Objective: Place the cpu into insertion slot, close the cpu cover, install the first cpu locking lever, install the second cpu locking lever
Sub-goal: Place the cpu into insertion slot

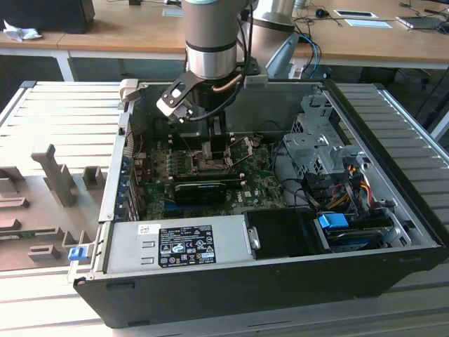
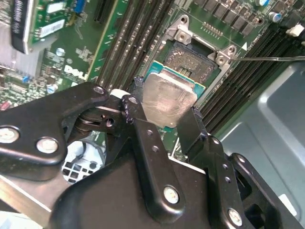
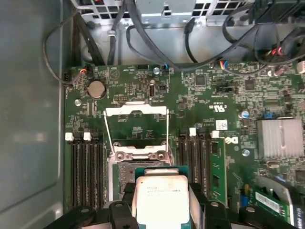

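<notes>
You are holding the cpu (image 2: 167,95) by two opposite edges, so its flat silvery-grey top is facing up at the cameras and its underside is left free for the socket. It is showing as a small square chip with a dull, slightly smeared metal lid and a thin green border peeping out round it.

The gripper (image 2: 164,112) is clenched on the chip, one black finger pressing on each side. It is carrying the chip just over the near edge of the insertion slot (image 2: 190,59). Most of the dark pin grid is lying uncovered beyond it, so I am judging the chip as not yet seated. Whether one edge is already touching the rim, I cannot tell.

The cpu cover (image 3: 136,110) is standing swung open past the far side of the slot, which is keeping the way down clear for you. A thin metal rod (image 2: 271,58), probably a locking lever, is sticking out sideways beside the slot.

Long black memory slots (image 3: 88,167) are running along both sides on the green circuit board (image 3: 143,90), leaving the fingers little room. In the exterior view the arm (image 1: 210,42) is reaching straight down into the open computer case (image 1: 280,288).
</notes>
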### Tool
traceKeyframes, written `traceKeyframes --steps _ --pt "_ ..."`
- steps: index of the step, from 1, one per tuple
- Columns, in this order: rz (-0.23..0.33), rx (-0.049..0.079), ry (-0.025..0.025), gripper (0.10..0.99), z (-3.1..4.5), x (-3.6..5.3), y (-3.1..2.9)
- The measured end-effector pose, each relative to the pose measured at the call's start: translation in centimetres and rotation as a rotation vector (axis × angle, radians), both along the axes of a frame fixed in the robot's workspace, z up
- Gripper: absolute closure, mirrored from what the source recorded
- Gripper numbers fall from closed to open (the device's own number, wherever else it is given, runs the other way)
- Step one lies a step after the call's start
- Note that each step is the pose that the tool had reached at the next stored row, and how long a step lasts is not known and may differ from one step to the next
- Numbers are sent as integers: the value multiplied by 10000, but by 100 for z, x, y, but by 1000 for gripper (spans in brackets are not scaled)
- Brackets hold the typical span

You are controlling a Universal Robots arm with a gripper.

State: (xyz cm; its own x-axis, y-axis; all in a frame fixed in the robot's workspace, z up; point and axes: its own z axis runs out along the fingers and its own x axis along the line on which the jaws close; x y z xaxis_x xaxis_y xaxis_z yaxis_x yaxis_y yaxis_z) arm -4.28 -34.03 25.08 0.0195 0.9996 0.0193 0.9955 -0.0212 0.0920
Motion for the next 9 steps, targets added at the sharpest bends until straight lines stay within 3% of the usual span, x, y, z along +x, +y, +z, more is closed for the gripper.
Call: traceKeyframes --steps 9 --pt "145 2 0 557 -168 -55 84"
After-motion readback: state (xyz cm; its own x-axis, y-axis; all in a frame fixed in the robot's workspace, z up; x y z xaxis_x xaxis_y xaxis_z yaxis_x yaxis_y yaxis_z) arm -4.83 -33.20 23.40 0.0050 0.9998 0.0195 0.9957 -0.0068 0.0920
